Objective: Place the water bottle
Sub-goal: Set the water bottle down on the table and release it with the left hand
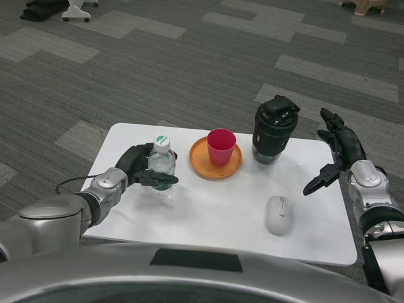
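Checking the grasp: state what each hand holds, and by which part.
The left hand grips the clear plastic water bottle around its body, below the cap. The right hand holds nothing.

Orange plate (pixel 199 165) with red cup (pixel 221 146) stands just beside bottle (pixel 161 165).

Btl (pixel 161 165) partly behind L hand (pixel 137 165)
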